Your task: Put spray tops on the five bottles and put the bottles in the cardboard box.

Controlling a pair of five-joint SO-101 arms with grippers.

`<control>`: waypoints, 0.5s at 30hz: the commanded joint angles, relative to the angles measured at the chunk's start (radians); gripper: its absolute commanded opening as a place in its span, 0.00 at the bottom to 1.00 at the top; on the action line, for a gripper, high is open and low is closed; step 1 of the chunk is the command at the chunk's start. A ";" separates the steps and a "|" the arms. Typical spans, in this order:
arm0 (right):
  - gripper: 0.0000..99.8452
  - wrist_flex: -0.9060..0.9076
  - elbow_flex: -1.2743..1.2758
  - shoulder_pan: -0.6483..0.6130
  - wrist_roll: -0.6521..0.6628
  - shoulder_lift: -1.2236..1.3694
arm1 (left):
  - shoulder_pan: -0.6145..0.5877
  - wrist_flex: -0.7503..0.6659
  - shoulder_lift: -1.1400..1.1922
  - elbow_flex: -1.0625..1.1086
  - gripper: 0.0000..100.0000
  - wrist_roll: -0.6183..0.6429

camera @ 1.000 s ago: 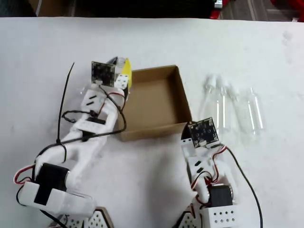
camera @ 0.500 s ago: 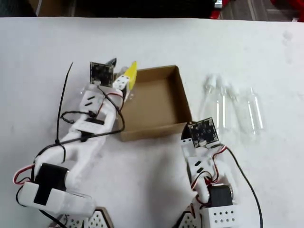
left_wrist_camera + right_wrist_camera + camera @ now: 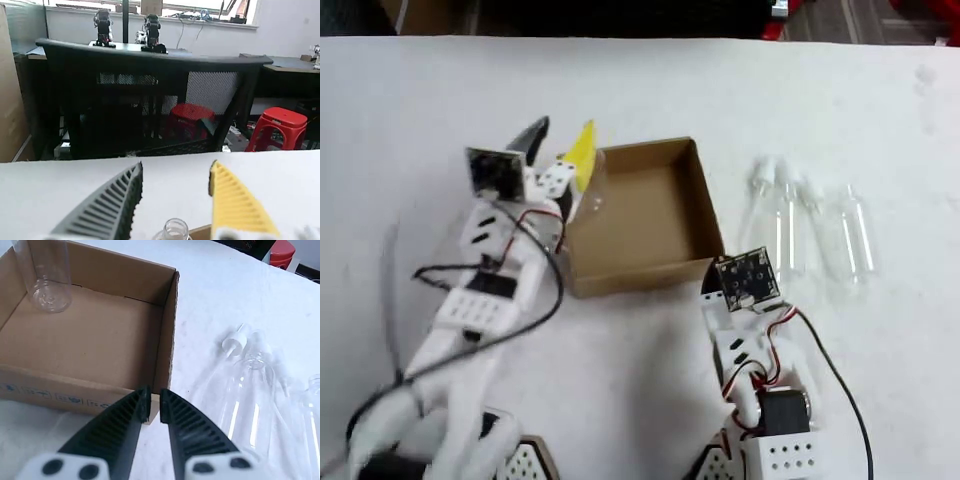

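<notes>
While my left gripper (image 3: 176, 165) is spread wide, its grey and yellow fingers sit either side of a clear, uncapped bottle (image 3: 174, 230), holding nothing. That bottle stands upright in a corner of the cardboard box (image 3: 167, 330). My right gripper (image 3: 154, 401) is all but closed and empty, just beside the box's near wall. Other bottles (image 3: 855, 235) lie in a row on the table (image 3: 640, 90) next to the box.

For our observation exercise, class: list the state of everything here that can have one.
Box: open-topped.
Bottle in box: upright, no top on.
Table bottles: lying on their sides.
Left pincer: open.
Right pincer: shut, empty.
</notes>
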 commanded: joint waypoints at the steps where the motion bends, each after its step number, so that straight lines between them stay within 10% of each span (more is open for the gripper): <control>1: 0.02 0.002 0.009 0.012 0.006 -0.005 | -0.033 0.377 -0.315 -0.035 0.20 0.018; 7: 0.02 0.002 0.009 0.012 0.006 -0.005 | -0.079 0.844 -0.575 -0.144 0.20 0.015; 15: 0.02 0.002 0.009 0.012 0.006 -0.005 | -0.242 1.134 -0.754 -0.080 0.20 0.017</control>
